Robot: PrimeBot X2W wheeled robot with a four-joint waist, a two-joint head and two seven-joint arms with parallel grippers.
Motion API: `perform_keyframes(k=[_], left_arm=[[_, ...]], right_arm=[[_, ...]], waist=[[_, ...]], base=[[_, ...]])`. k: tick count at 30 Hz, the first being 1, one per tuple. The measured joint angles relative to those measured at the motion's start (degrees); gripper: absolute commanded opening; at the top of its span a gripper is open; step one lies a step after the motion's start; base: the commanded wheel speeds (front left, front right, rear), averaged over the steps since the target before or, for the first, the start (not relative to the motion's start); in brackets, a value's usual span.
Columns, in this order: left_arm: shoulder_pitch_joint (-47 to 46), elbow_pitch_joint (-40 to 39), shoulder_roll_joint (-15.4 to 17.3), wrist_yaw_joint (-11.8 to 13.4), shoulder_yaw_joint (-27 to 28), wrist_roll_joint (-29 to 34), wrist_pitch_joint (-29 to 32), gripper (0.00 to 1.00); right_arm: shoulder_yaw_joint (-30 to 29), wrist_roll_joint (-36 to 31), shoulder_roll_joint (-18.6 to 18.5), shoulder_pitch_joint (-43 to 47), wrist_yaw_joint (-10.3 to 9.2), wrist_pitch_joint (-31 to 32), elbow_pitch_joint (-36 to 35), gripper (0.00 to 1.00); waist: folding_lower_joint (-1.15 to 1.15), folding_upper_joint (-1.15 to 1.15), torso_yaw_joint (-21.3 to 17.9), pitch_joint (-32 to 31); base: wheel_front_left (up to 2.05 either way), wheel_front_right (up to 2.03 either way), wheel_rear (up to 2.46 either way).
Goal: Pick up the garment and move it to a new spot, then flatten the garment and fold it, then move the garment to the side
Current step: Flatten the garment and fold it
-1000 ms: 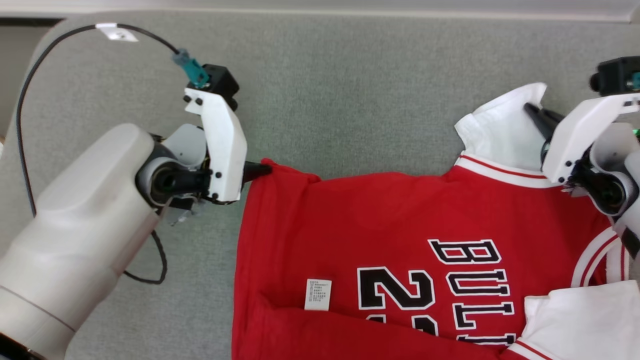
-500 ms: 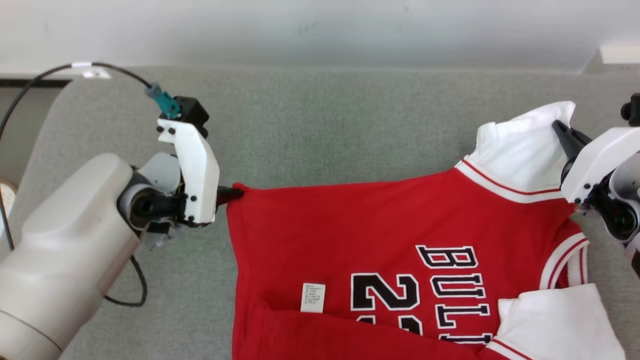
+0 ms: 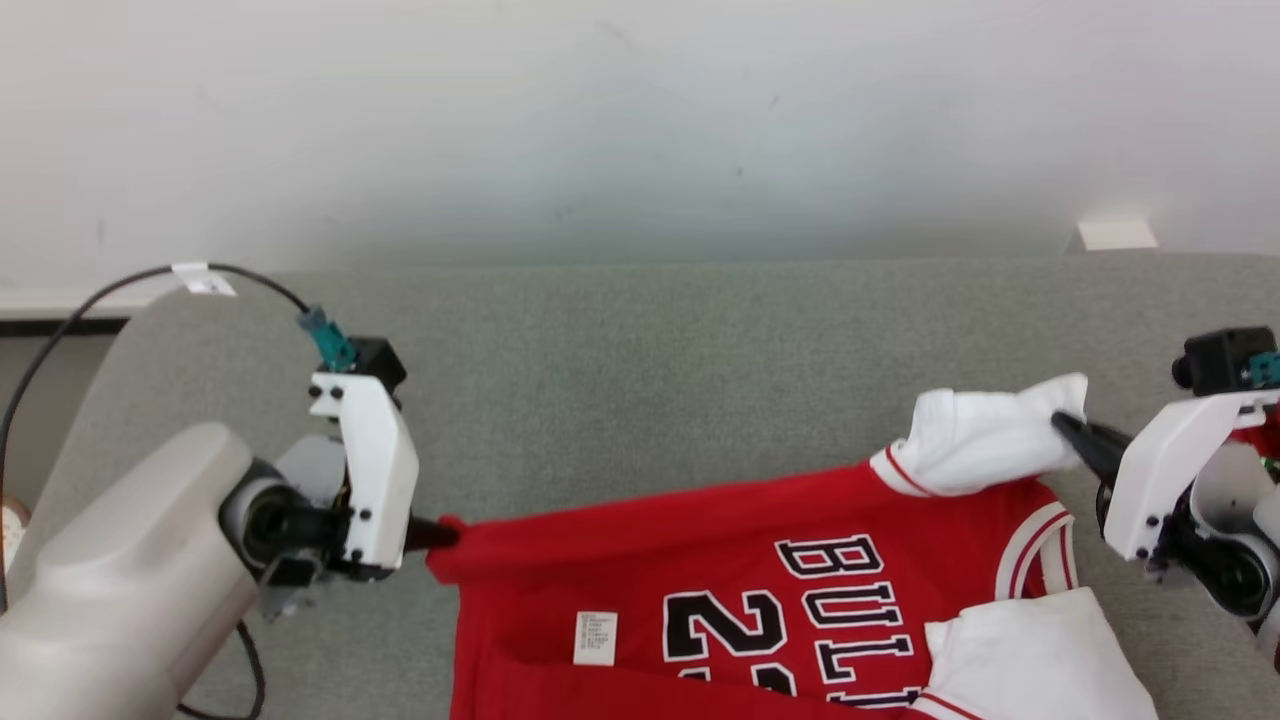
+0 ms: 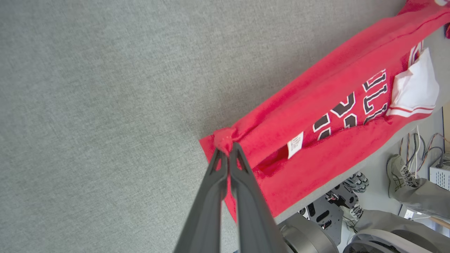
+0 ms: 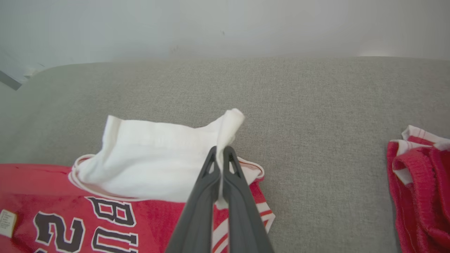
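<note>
Your left tool (image 3: 440,535) pinches the garment (image 3: 690,545) at its hem, your right tool (image 3: 1065,428) its white sleeve (image 3: 980,440) — held apart, likely to fold its far side over toward the near side.

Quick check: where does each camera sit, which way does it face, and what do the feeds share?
Head view: on the head, facing forward and down at the grey surface and wall; left end effector, right end effector and left forearm show.
Left wrist view: from that wrist, along its shut fingers pinching a hem corner of the red jersey.
Right wrist view: from that wrist, along its shut fingers pinching the white sleeve.
Shared: all three show the jersey's black lettering and label.
</note>
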Motion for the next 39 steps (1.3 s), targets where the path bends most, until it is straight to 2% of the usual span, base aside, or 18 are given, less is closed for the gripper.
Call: perform_keyframes(k=[8, 14, 15, 16, 17, 18, 19, 20, 26, 31, 34, 39], left_arm=[[6.0, -4.6, 2.2, 0.9, -2.2, -1.5, 3.5, 0.00], [8.6, -7.4, 2.6, 1.8, -2.9, -1.6, 3.7, 0.00], [8.9, -7.7, 2.6, 1.9, -3.0, -1.6, 3.6, 0.00], [9.1, -8.0, 2.5, 2.0, -3.1, -1.6, 3.4, 0.00], [9.3, -8.2, 2.5, 2.1, -3.2, -1.6, 3.4, 0.00], [9.5, -8.3, 2.5, 2.1, -3.3, -1.6, 3.3, 0.30], [9.8, -8.3, 2.5, 2.1, -3.4, -1.6, 3.1, 0.47], [10.1, -8.3, 2.4, 2.1, -3.5, -1.6, 3.1, 0.98], [10.6, -8.7, 2.5, 2.1, -3.3, -1.6, 2.1, 1.00], [9.5, -10.4, 3.8, 1.9, -1.7, -0.6, -1.3, 1.00], [8.9, -11.8, 4.7, 1.8, -0.2, 0.2, -4.8, 1.00], [9.2, -14.4, 6.4, 2.0, 2.5, 3.4, -14.4, 1.00]], right_arm=[[4.5, 1.4, -4.3, 5.2, 0.00, 4.8, -6.2, 0.00], [6.5, 1.9, -5.6, 7.7, 0.00, 6.6, -7.8, 0.00], [6.7, 2.0, -5.7, 8.0, 0.00, 6.9, -7.8, 0.02], [6.8, 2.3, -5.7, 8.5, 0.00, 7.4, -7.9, 0.18], [7.2, 2.5, -5.7, 9.0, 0.00, 8.3, -7.9, 0.46], [7.5, 2.6, -5.7, 9.5, 0.00, 8.9, -7.9, 0.87], [7.8, 2.9, -5.7, 9.8, 0.00, 9.4, -8.0, 1.00], [8.1, 2.9, -5.7, 10.0, 0.00, 9.9, -8.1, 1.00], [8.5, 5.1, -6.9, 11.2, 0.00, 13.3, -9.1, 1.00], [6.8, 6.8, -9.8, 11.8, 0.00, 13.5, -11.8, 1.00], [4.8, 8.0, -11.9, 12.0, 0.00, 11.3, -14.6, 1.00], [-0.1, 6.9, -14.5, 12.0, 0.00, 1.7, -18.4, 1.00]], waist=[[-0.01, 0.00, -1.9, -4.5], [-0.01, 0.00, -2.1, -5.0], [-0.01, 0.00, -2.0, -5.0], [-0.01, 0.00, -2.0, -5.1], [-0.01, 0.00, -1.9, -5.1], [-0.01, 0.00, -1.9, -5.2], [-0.01, 0.00, -1.9, -5.2], [-0.01, 0.00, -1.9, -5.3], [0.00, 0.00, -1.7, -6.1], [0.00, 0.00, -1.4, -6.9], [0.00, 0.00, -1.2, -7.6], [0.00, 0.00, -1.1, -8.4]], base=[[0.00, 0.00, 0.00], [0.00, 0.00, 0.00], [0.00, 0.00, 0.00], [0.00, 0.00, 0.00], [0.00, 0.00, 0.00], [0.00, 0.00, 0.00], [0.00, 0.00, 0.00], [0.00, 0.00, 0.00], [0.00, 0.00, 0.00], [0.00, 0.00, 0.00], [0.00, 0.00, 0.00], [0.00, 0.00, 0.00]])
